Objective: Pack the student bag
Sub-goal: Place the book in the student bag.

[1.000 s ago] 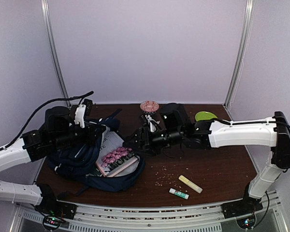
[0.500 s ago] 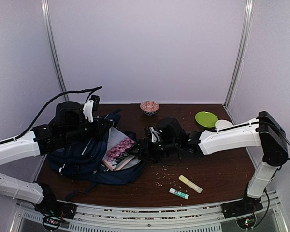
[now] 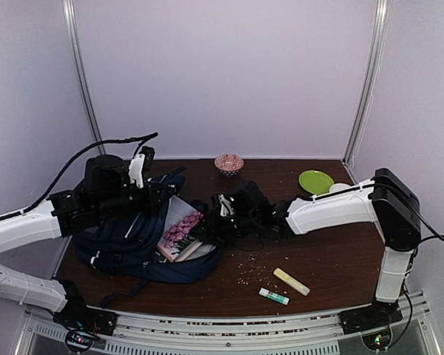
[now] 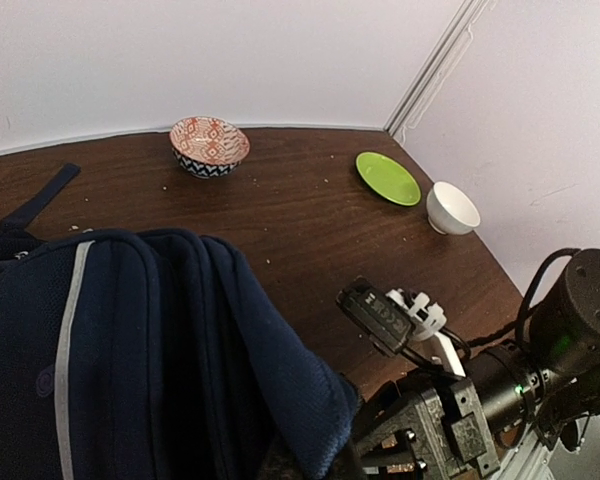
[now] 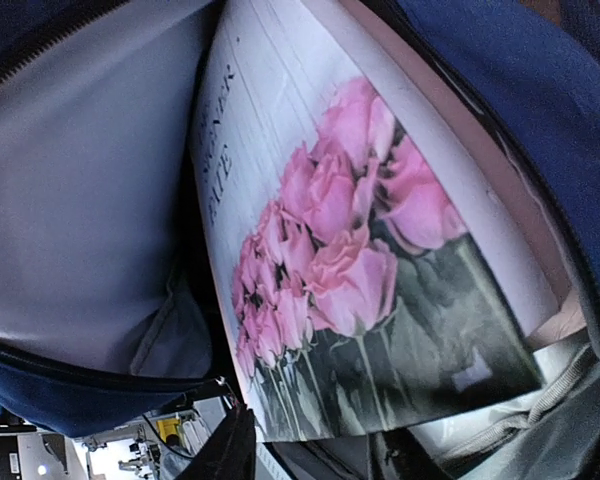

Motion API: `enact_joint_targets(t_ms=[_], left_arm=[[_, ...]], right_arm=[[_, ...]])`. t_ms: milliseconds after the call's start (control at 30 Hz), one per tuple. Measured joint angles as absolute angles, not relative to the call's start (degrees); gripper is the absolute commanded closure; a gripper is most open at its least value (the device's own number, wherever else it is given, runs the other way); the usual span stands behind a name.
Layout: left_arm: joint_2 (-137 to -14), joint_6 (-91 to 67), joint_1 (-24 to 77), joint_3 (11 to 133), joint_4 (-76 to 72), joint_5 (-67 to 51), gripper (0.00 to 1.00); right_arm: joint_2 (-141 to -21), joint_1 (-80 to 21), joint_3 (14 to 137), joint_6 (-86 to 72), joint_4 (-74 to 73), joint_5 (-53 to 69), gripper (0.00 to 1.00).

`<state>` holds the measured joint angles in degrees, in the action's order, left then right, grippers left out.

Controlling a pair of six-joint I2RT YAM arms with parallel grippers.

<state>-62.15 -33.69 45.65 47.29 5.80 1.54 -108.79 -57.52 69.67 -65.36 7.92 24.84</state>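
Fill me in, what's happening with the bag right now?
The left claw is shut on the bag at its upper edge, holding the mouth open. The right claw is at the mouth, right by a rose-covered book that sits partway inside. Whether it grips the book is unclear.

Dark capital lettering on the pale cover of the rose-printed book (image 5: 330,250), too blurred for reading

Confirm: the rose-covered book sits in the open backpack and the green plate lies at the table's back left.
Wrong side: the top external view shows the green plate at the back right. The rose-covered book does sit in the open student bag.
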Motion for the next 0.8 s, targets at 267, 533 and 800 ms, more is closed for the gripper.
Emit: enact_joint_targets(t_ms=[267, 533, 800], left_arm=[[-62.11, -32.69, 45.43, 47.27, 6.66, -2.85, 1.0], [-60.07, -32.23, 45.5, 46.17, 7.46, -6.09, 1.0], [-58.22, -32.03, 45.76, 45.08, 7.68, -7.75, 1.0]], right_arm=[[-109.45, -57.1, 74.78, -64.93, 6.81, 25.85, 0.87], [-110.89, -56.18, 80.86, -64.07, 3.77, 26.94, 0.95], [-115.7, -54.92, 87.53, -61.82, -0.56, 28.08, 0.79]])
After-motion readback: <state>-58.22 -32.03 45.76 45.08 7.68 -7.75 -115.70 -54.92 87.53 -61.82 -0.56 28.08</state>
